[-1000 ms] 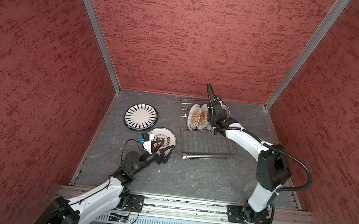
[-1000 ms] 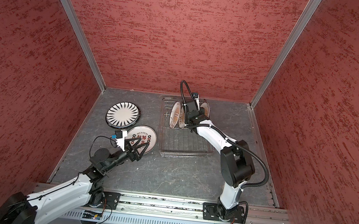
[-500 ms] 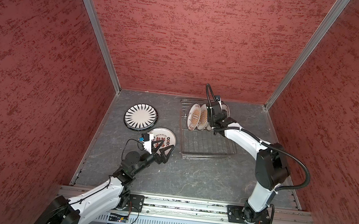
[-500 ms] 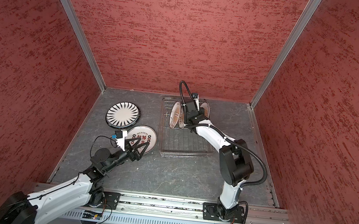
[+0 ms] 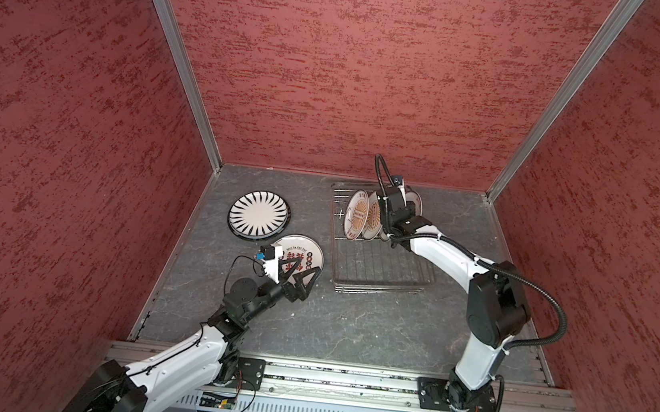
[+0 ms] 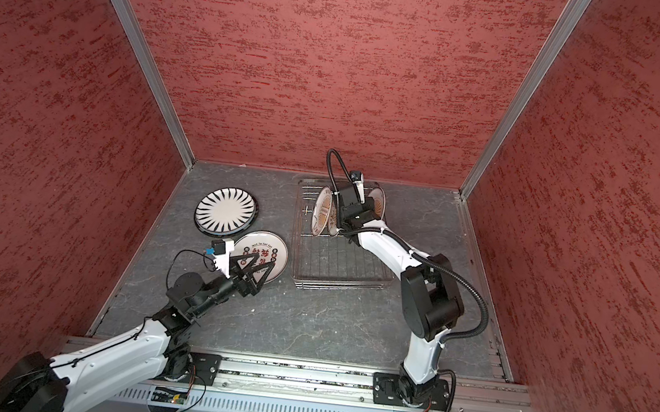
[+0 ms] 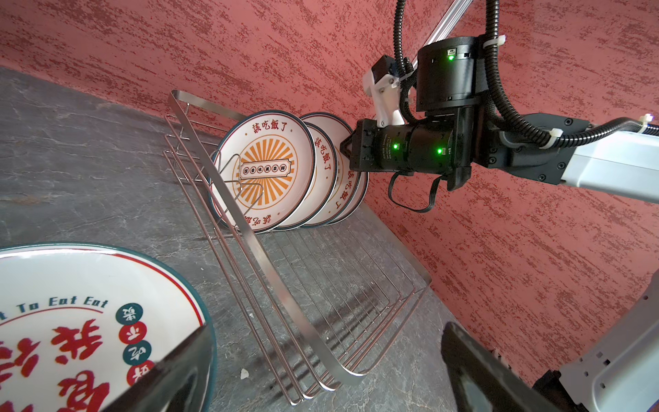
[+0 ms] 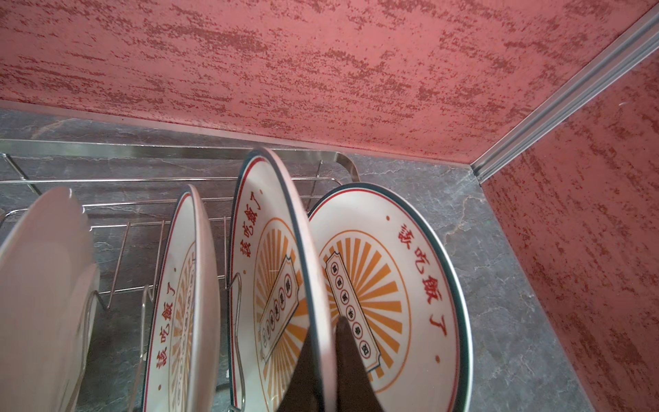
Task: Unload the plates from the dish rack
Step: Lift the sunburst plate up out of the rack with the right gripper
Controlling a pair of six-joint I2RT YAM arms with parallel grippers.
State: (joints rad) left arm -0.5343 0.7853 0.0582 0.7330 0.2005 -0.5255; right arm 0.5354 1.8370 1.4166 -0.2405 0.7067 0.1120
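One grey table [image 5: 349, 326] floors the red-walled cell. Right of centre in both top views, close to the back wall, lies the dish rack [image 5: 384, 269]. The lower part of its grid is bare, so unloading is judged partly done. Four sunburst plates [image 5: 356, 218] stand on edge in a row across the rack's upper end, leaning slightly. The prongs keep them apart, leaving gaps a finger can enter. Left of centre, two plates lie flat on the table: the striped plate [image 5: 259, 213] above, and the red-character plate [image 5: 300, 249] just below and right of it. Whether their rims touch cannot be told. The right gripper [image 8: 322, 344] reaches in from above, its fingers pinched narrow on the top rim of the third sunburst plate [image 8: 271, 221], one on each face. A rim hold suits drawing it straight out of its slot. The left gripper [image 5: 302, 266] hovers over the red-character plate's lower edge, fingers spread wide and holding nothing.
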